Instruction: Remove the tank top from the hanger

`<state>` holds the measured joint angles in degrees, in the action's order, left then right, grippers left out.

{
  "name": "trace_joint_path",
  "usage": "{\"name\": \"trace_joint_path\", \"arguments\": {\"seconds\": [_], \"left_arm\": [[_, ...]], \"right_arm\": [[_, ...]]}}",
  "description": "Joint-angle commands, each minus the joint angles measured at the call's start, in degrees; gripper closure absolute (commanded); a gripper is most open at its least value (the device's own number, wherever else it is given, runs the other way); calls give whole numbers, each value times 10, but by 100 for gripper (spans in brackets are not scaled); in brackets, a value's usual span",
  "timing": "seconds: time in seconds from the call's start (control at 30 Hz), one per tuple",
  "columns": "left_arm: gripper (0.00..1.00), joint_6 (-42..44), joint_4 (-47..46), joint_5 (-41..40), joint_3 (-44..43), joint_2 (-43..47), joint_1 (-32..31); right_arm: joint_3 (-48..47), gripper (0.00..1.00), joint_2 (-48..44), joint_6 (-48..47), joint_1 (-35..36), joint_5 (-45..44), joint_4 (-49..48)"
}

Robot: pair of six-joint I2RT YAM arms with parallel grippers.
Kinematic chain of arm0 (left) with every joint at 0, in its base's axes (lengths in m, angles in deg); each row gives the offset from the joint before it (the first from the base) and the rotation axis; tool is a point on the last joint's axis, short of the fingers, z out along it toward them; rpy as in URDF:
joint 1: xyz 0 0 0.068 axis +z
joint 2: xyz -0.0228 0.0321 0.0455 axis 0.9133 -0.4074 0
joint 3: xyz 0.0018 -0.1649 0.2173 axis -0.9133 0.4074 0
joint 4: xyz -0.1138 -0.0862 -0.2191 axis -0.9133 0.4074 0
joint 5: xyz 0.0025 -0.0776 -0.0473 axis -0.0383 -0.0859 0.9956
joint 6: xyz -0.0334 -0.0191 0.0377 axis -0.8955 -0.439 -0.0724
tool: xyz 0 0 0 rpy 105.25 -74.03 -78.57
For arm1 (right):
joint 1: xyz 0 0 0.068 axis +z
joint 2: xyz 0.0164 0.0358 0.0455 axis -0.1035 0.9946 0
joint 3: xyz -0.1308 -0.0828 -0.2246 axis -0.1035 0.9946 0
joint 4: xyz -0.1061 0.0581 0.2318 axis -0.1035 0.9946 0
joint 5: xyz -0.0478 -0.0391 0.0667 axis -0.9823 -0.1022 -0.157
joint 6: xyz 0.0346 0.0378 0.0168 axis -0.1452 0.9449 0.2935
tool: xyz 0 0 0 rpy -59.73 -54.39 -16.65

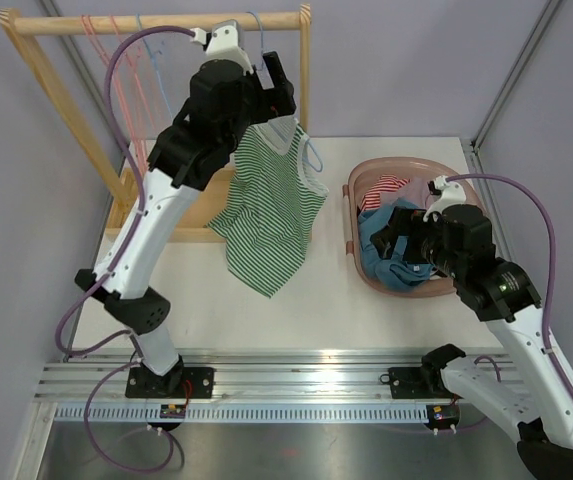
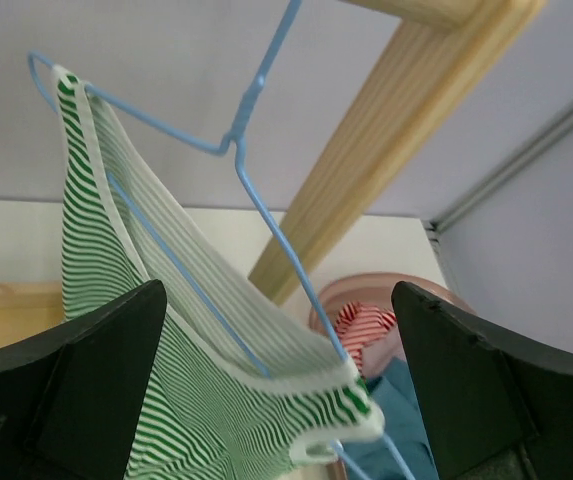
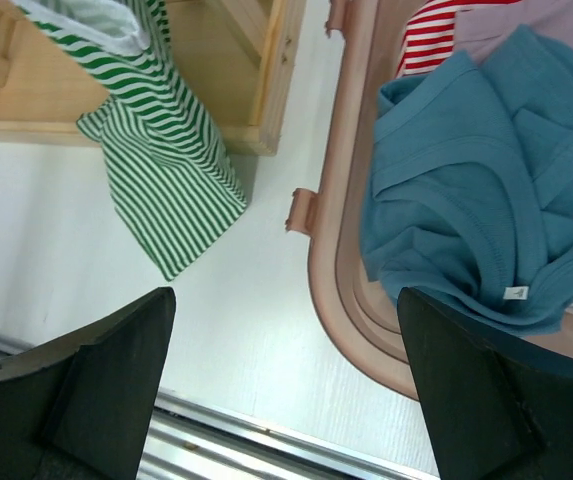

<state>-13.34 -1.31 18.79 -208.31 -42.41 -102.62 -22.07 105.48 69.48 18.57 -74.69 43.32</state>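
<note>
Striped tank top (image 1: 266, 205) hangs on hanger (image 2: 256, 190) at rack (image 1: 156, 22), task not begun; L gripper (image 2: 276, 335) wide open, empty, nearby; R gripper (image 3: 286, 370) open, empty, by basket (image 3: 321, 250).

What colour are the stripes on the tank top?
Green and white. The tank top shows its stripes best up close in the left wrist view.

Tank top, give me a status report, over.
Left tool open at the hanger, nothing gripped. Right tool open above the laundry basket. Tank top on the hanger, hanging from the wooden rack. Nothing blocking it.
</note>
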Motion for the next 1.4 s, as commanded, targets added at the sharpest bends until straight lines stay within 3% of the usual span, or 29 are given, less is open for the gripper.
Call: {"name": "trace_joint_path", "arguments": {"seconds": [0.0, 0.13, 0.27, 0.3, 0.5, 0.53, 0.57, 0.77, 1.07, 1.2, 1.37], "left_arm": [[2, 50, 13, -87, -82, -54, -2], [9, 77, 4, -125, -94, -92, -1], [27, 97, 2, -148, -94, -103, 2], [43, 99, 2, -151, -94, -102, 5], [85, 99, 5, -151, -70, -72, 24], [96, 96, 10, -148, -68, -69, 27], [100, 93, 14, -147, -66, -63, 34], [100, 104, 23, -136, -55, -19, 44], [100, 110, 66, -11, -79, 44, 58], [100, 98, 101, 33, -61, 79, 58], [100, 88, 109, 125, 29, 160, 58]], "right_arm": [[15, 0, -22, 14, -3, 59, -32], [29, 1, -26, 20, -2, 89, -45], [30, 1, -22, 17, -2, 94, -41], [30, 1, -22, 17, -2, 94, -42], [37, 1, -24, 17, -2, 110, -56], [37, 1, -23, 17, -2, 111, -58], [37, 1, -20, 18, -2, 113, -58], [30, 2, -7, 20, -2, 131, -72], [24, 1, 3, 23, -1, 138, -85], [22, 1, 5, 23, -1, 148, -100], [20, 1, 12, 28, -1, 181, -126]]}}
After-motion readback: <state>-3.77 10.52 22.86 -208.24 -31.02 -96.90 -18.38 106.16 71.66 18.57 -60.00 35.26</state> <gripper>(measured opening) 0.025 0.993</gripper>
